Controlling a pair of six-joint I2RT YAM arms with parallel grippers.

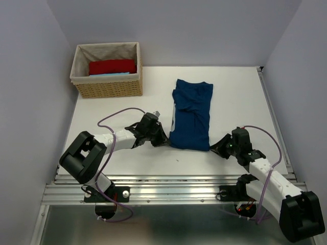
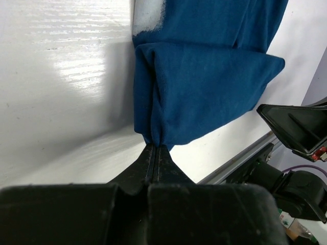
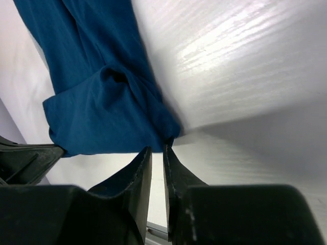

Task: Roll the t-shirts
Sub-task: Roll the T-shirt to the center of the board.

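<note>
A dark navy t-shirt (image 1: 191, 115) lies folded into a long strip in the middle of the white table, with its near end towards the arms. My left gripper (image 1: 164, 139) is at the shirt's near left corner. In the left wrist view the gripper (image 2: 156, 147) is shut on that corner of the shirt (image 2: 204, 76). My right gripper (image 1: 217, 146) is at the near right corner. In the right wrist view it (image 3: 157, 150) stands a narrow gap apart with nothing between the fingers, and the shirt's corner (image 3: 102, 117) touches its tips.
A wicker basket (image 1: 107, 89) stands at the back left and holds a folded red shirt (image 1: 112, 66) over a light blue one (image 1: 110, 74). A metal rail (image 1: 168, 184) runs along the table's near edge. Grey walls close in the left, back and right sides.
</note>
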